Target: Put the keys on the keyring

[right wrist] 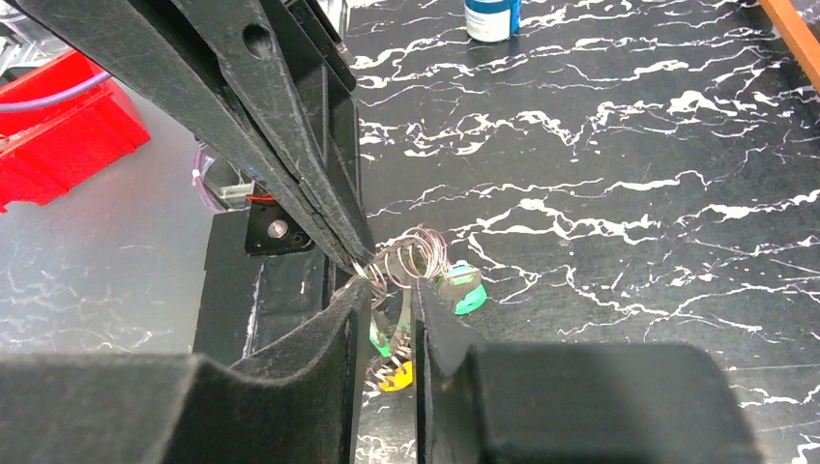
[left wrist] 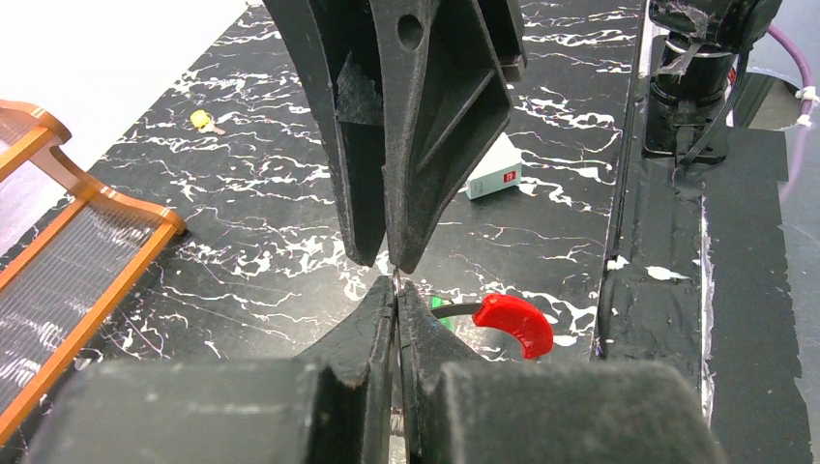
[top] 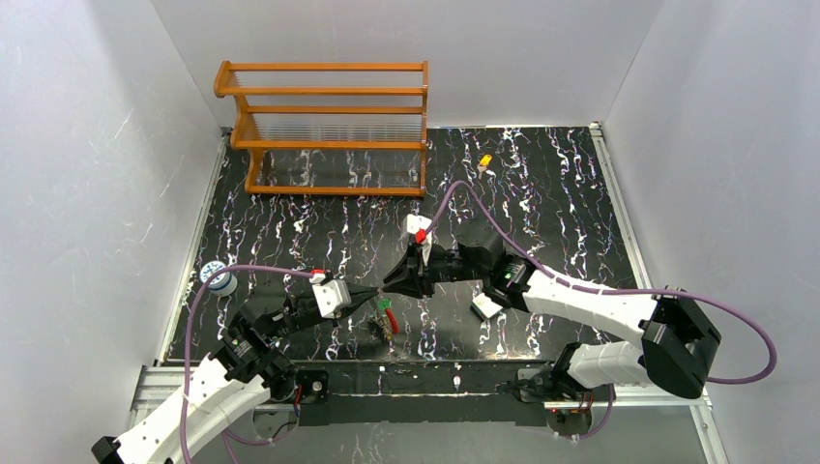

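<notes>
Both arms meet mid-surface (top: 561,203), tip to tip. The left pincer (left wrist: 396,296) is squeezed basically shut, with a thin wire of the keyring (right wrist: 411,256) pinched between its tips. The right pincer (right wrist: 392,290) comes in from the opposite side, still part open at that same coil of wire loops. So the keyring is held up off the surface by the left pincer. A green key (right wrist: 462,290) hangs right off the loops, and a small bunch (top: 387,321) dangles below it. A loose yellow key (top: 484,161) lies well apart, near the back edge right of the rack (top: 329,126). A white box (top: 485,306) lies by the right arm.
</notes>
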Robot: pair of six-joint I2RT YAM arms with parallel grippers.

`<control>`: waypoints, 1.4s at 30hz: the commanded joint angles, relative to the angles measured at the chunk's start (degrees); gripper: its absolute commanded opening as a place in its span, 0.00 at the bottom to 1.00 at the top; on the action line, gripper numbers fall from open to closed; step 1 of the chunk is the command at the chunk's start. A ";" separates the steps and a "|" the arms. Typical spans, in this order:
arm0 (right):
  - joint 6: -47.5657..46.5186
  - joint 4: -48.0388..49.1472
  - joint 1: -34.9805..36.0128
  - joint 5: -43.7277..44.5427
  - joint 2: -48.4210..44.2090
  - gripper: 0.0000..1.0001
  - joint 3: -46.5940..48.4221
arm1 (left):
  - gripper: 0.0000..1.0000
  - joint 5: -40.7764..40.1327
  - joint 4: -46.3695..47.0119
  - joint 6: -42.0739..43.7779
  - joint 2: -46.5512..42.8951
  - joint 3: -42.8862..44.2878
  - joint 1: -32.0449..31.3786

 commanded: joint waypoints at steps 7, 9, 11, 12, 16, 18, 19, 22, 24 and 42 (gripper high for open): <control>-1.50 8.40 0.33 -5.05 0.91 0.36 -0.77 | 0.00 1.75 2.55 -0.38 0.07 0.63 -0.12; -1.82 9.09 0.36 -5.95 1.03 0.38 -1.04 | 0.00 1.73 2.54 -0.37 0.07 0.63 -0.11; -2.11 9.70 0.36 -6.37 1.26 0.39 -1.41 | 0.00 1.74 2.54 -0.47 0.09 0.63 -0.13; -2.28 9.70 0.36 -6.47 1.48 0.39 -1.50 | 0.00 1.73 2.54 -0.43 0.07 0.63 -0.13; -3.03 9.20 0.36 -7.01 2.16 0.38 -1.40 | 0.00 1.69 2.54 -0.45 0.07 0.63 -0.13; -3.37 8.50 0.31 -6.64 2.13 0.38 -1.57 | 0.00 1.65 2.57 -0.42 0.07 0.63 -0.11; -3.38 8.13 0.35 -6.28 1.98 0.38 -1.68 | 0.00 1.65 2.55 -0.42 -0.01 0.63 -0.13; -5.17 7.37 0.36 -4.80 1.34 0.37 -2.38 | 0.00 1.50 2.54 -0.42 -0.09 0.62 -0.07; -5.67 6.97 0.35 -4.00 0.96 0.29 -2.58 | 0.00 1.55 2.54 -0.42 -0.11 0.63 -0.10; -13.82 -5.94 0.35 1.21 -2.08 0.01 2.15 | 0.12 1.37 1.69 -0.06 1.75 1.23 -0.13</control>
